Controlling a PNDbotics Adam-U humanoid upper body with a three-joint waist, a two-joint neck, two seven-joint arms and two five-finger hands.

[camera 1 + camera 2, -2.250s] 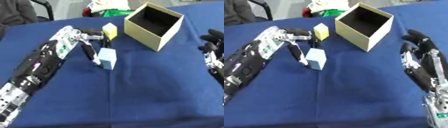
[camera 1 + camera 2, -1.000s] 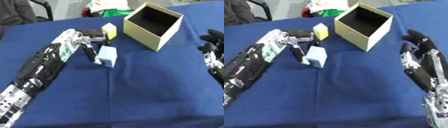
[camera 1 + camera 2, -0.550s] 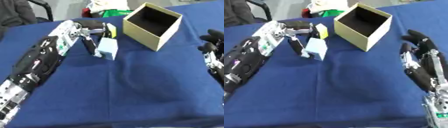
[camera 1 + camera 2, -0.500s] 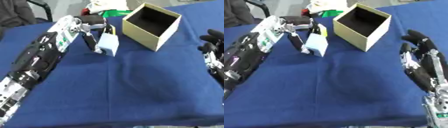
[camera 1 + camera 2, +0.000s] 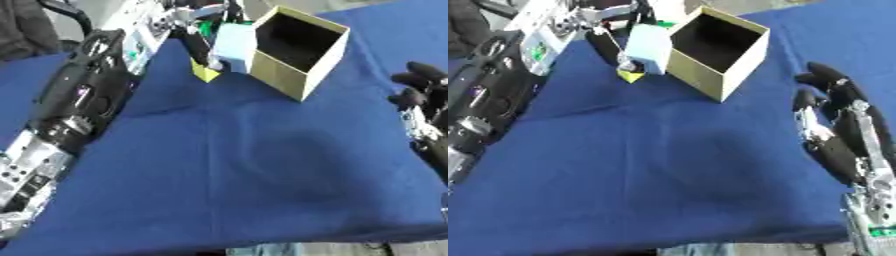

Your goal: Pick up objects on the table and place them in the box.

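Gripping a pale blue rectangular block point(image 5: 647, 48) between curled fingers and thumb, the robot's left hand point(image 5: 610, 36) holds it off the blue cloth-covered counter point(image 5: 262, 165), just beside the near-left wall of the open tan cardboard box point(image 5: 297, 50). The block hangs roughly upright, its lower edge over the cloth and its side close to the box's outer corner; whether the two touch cannot be told. The black-and-silver left arm point(image 5: 83, 95) runs from the lower left of the frame up to the top, where the hand sits near the upper edge.

A small yellow block point(image 5: 206, 74) lies on the cloth below and to the left of the held block, partly hidden by the left thumb and just beside the box's left wall. The box stands upright toward the far side of the counter, turned corner-on to the camera, its dark interior showing nothing that can be made out.

The right hand point(image 5: 833, 125) is held idle above the right edge of the counter, fingers relaxed, spread and pointing away from the robot, well apart from the box and holding nothing.

White and green items point(image 5: 206, 25), too blurred to identify, sit behind the left hand at the far edge.
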